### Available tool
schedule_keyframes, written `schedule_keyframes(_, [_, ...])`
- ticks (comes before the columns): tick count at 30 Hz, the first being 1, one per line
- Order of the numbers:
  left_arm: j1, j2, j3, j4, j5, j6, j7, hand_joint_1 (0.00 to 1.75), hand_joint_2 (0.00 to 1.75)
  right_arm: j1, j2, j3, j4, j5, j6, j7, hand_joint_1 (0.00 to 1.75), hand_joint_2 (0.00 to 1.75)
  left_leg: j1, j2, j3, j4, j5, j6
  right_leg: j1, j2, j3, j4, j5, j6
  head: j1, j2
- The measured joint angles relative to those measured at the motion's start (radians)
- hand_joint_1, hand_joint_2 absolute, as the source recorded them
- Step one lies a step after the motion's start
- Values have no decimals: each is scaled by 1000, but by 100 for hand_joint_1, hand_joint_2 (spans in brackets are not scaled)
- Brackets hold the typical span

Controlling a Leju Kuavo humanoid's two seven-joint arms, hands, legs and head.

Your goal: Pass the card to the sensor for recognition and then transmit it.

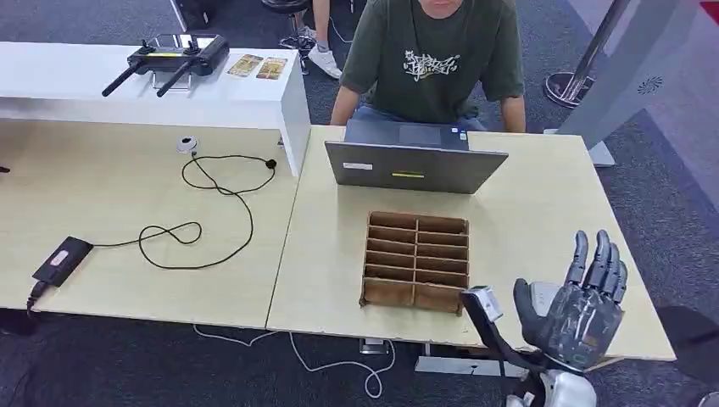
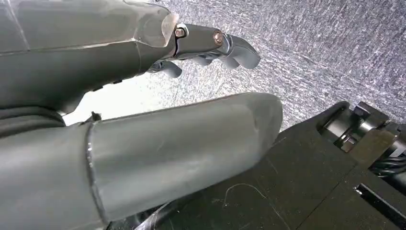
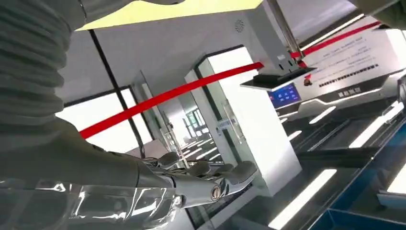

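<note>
Two cards (image 1: 259, 66) lie side by side on the white shelf (image 1: 254, 97) at the back left. A black power adapter (image 1: 61, 257) with a long black cable (image 1: 199, 216) sits near the front edge of the left table. My right hand (image 1: 576, 309) is raised over the front right corner of the right table, fingers (image 3: 206, 175) stretched out and apart, holding nothing. It is far from both cards but near the white sensor box. My left hand (image 2: 143, 120) hangs beside my body over grey carpet, its fingers (image 2: 215, 45) apart and nothing in it.
A brown divided box (image 1: 415, 259) stands in the middle of the right table (image 1: 543, 212), left of my right hand. Behind it is a grey laptop (image 1: 415, 164) with a person (image 1: 432, 59) seated at it. A black controller (image 1: 174, 58) lies on the shelf.
</note>
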Motion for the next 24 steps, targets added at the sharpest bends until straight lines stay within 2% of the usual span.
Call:
schedule_keyframes(10, [0,2,0,0,-1,-2,0,0,0,47,-19,0,-53,0,23,2,0,175,0,0,0,0,0,0,0,0,0,0,0,0,0,0])
schedule_keyframes(14, [0,2,0,0,-3,-6,0,0,0,61,-38,2,-69,0,65,29,0,175,0,0,0,0,0,0,0,0,0,0,0,0,0,0])
schedule_keyframes(16, [0,2,0,0,-3,-8,0,0,0,67,-51,15,-76,0,89,64,0,175,0,0,0,0,0,0,0,0,0,0,0,0,0,0])
schedule_keyframes(20, [0,2,0,0,-6,-13,0,0,0,69,-104,73,-81,0,146,180,0,175,0,0,0,0,0,0,0,0,0,0,0,0,0,0])
schedule_keyframes(22, [0,1,0,0,-6,-15,2,0,0,66,-143,120,-82,0,181,251,0,175,0,0,0,0,-1,0,0,0,0,0,0,0,0,0])
schedule_keyframes(24, [-1,1,0,0,-5,-16,2,0,0,59,-176,173,-82,0,221,295,0,175,0,0,0,0,-1,0,0,0,0,0,0,0,0,0])
